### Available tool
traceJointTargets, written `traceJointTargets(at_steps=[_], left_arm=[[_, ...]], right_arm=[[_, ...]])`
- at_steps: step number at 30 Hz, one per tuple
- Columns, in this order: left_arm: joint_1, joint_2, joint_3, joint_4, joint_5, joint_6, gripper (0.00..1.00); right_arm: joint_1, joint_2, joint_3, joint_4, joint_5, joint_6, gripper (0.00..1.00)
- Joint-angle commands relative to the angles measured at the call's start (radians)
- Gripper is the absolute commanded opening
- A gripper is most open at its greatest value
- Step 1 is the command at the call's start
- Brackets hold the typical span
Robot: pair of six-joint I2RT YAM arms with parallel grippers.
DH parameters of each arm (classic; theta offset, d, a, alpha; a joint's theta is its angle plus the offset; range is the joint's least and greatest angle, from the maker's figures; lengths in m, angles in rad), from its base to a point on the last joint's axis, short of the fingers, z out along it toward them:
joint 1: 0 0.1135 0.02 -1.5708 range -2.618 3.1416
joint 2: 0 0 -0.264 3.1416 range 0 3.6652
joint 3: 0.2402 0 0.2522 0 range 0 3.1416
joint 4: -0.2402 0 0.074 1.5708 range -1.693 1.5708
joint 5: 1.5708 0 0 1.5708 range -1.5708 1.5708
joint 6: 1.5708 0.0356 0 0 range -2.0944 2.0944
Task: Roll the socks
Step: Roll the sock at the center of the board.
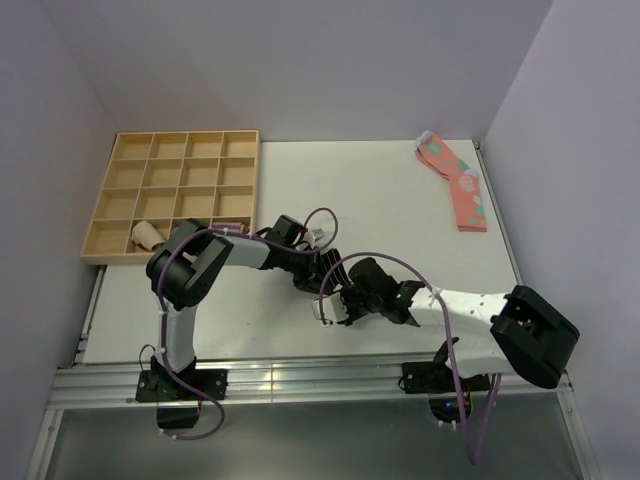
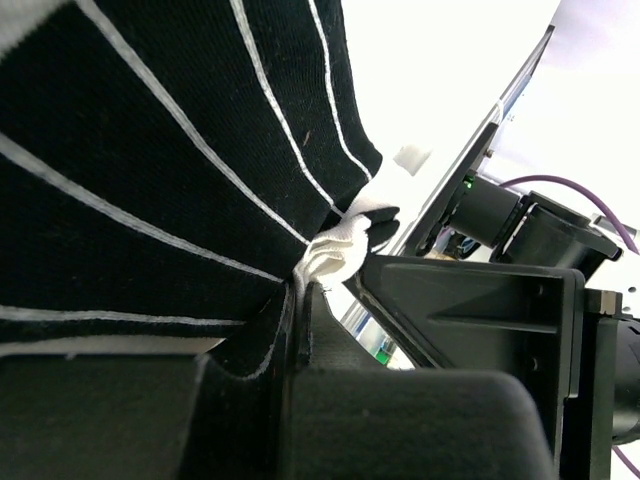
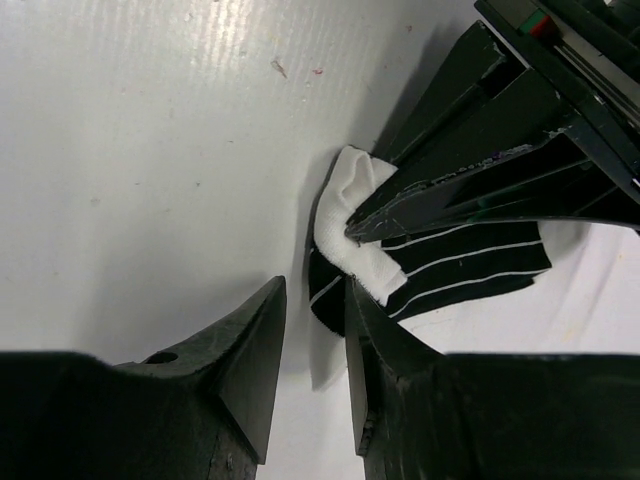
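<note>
Right wrist view: the socks (image 3: 460, 262), black with thin white stripes, are lying flat on the white table (image 3: 150, 150), with their white trim (image 3: 345, 225) facing the camera.
Left gripper (image 3: 365, 222): its two fingers are meeting at a point on the white trim and, as far as I can judge, are pinching it.
Right gripper (image 3: 312, 345): its jaws are standing apart, straddling the near edge of the socks and gripping nothing.
Left wrist view: striped fabric is filling the upper left of the frame right up against the lens, which fits a grasp at the trim.
Top external view: both arms are meeting over the middle of the table towards its near edge, hiding almost all of the socks. The pink socks (image 1: 458, 185) and the wooden compartment tray (image 1: 175, 190) are lying well apart from the work.
Step in hand: this looks like the start of the roll, at the trim end.
Doing it well: the pinched end needs holding taut and turning over itself evenly while the free jaws are pinning the body of the socks, so the layers are not sliding sideways.
Risk: a loose pinch is likely to let the trim spring free and the roll unwind.
</note>
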Motion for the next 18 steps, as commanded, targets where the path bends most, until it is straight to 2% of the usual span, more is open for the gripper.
traceJointTargets(at_steps=[1, 16, 17, 18], left_arm=[[0.001, 0.069, -0.032, -0.129, -0.13, 0.085, 0.0], [0.01, 0.072, -0.045, -0.14, -0.121, 0.104, 0.0], [0.01, 0.073, -0.045, -0.138, -0.119, 0.105, 0.0], [0.011, 0.073, -0.046, -0.135, -0.117, 0.102, 0.0]], right_arm=[[0.008, 0.023, -0.011, 0.096, 0.043, -0.028, 0.37], [0.009, 0.109, -0.02, 0.188, 0.089, -0.087, 0.36], [0.008, 0.114, -0.018, 0.185, 0.089, -0.087, 0.35], [0.008, 0.117, -0.011, 0.16, 0.086, -0.083, 0.28]])
